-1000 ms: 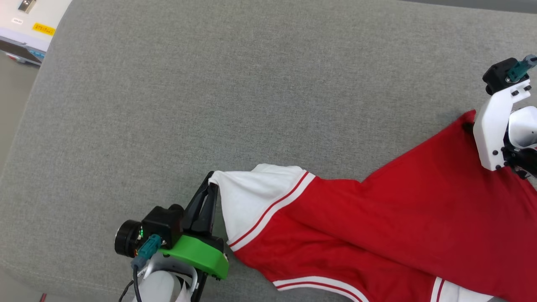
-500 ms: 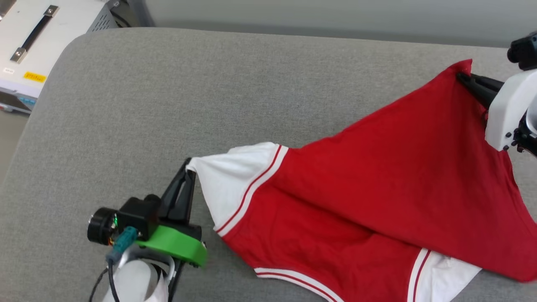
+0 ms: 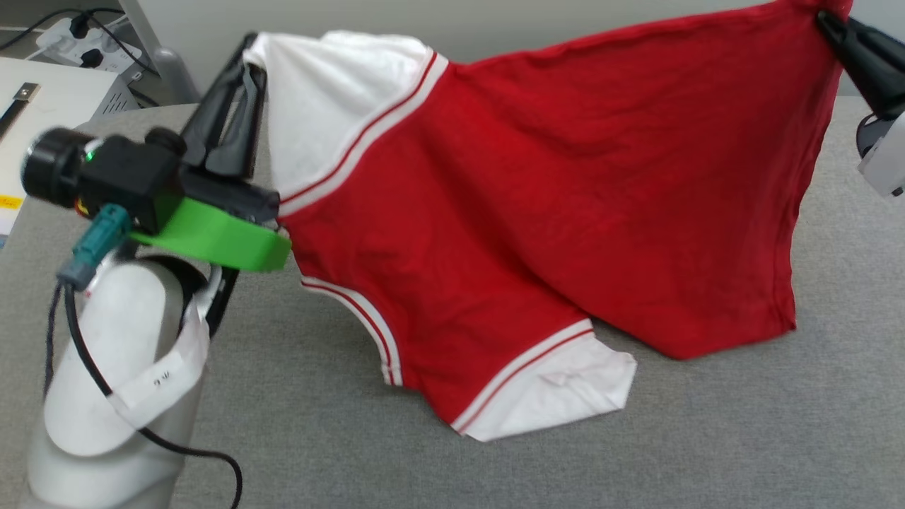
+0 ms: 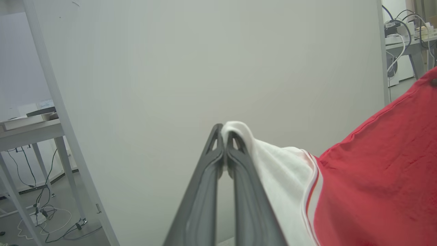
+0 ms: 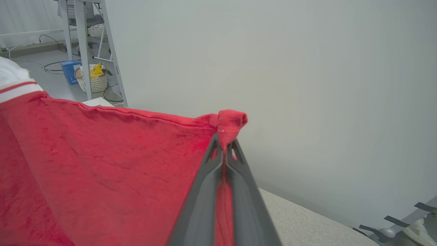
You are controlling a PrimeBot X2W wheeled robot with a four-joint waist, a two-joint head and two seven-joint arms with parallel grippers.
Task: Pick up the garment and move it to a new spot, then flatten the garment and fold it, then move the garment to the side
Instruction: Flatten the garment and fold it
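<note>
The garment is a red T-shirt with white, red-striped sleeves, hanging stretched between both grippers above the grey table. My left gripper is shut on the tip of one white sleeve at the upper left. At the top right, my right gripper is shut on a red corner of the hem. The lower white sleeve and a red corner still rest on the table.
A pale partition wall stands just beyond the table. To the left are a white cabinet and a power strip. Table legs and cables show in the left wrist view. A basket sits on the floor.
Both grippers have risen, lifting the garment off the table so it hangs between them. The head camera has tilted up, shifting the whole picture.
</note>
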